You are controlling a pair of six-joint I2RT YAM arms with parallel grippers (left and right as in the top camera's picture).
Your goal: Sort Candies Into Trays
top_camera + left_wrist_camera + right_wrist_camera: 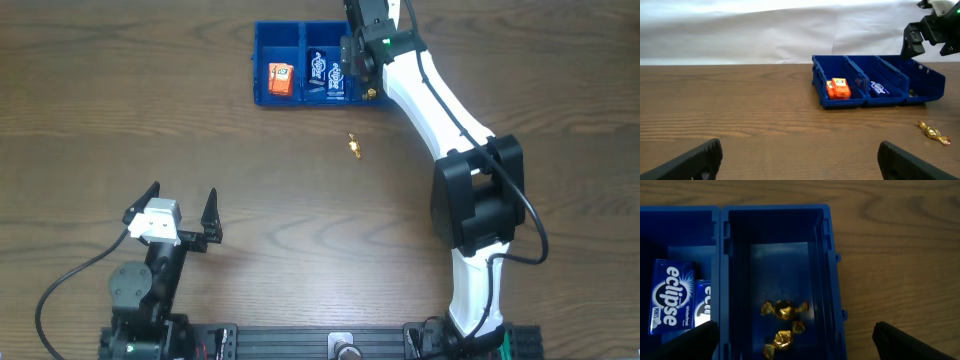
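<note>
Nearest the bases, the left hand (184, 193) hangs high over bare desk (120, 120), its fingers wide apart and holding nothing. Farther out and to the right, one gold-wrapped candy (355, 146) lies loose on the wood, its long axis running roughly near to far with a slight slant (twisted ends at both tips). Beyond it sits the blue tray (258, 40), three compartments side by side, each running near to far. Orange packets (280, 79) fill the left one, and blue mint packs (318, 68) lie lengthwise in the middle one. The right one holds gold candies (785, 309), the clearest of them lying crosswise. The right hand (358, 55) is above that right compartment, fingers spread apart, gripping nothing.
</note>
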